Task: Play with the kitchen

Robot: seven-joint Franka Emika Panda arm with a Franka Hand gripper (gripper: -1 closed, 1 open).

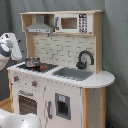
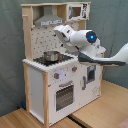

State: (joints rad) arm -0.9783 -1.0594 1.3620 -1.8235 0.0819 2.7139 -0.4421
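Observation:
The kitchen is a tall white and light-wood toy with an oven door, knobs, a black stovetop, a grey sink, a black faucet, a hood and a microwave. A small metal pot stands on the stovetop. In the second exterior view my gripper hangs above and to the right of the pot, in front of the tiled back wall. It touches nothing that I can see. In the first exterior view my white arm shows at the left edge.
Grey curtains hang behind the kitchen in both exterior views. The kitchen stands on a wooden floor. My arm's long white link reaches in from the second exterior view's right, across the counter.

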